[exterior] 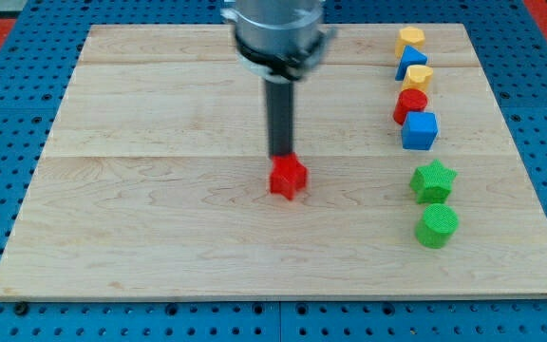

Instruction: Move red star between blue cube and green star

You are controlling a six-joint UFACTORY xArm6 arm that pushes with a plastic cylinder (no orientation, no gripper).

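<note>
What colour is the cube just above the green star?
Blue: the cube shows clearly in the camera view.

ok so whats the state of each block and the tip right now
my tip: down, at the red star's top edge
red star: mid-board, alone, not yet in the gap
blue cube: view's right, touching the red cylinder
green star: below the blue cube, small gap between them
red cylinder: in the right-hand column
green cylinder: column's bottom end

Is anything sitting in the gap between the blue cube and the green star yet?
No. In the camera view, only bare board separates the blue cube from the green star.
</note>
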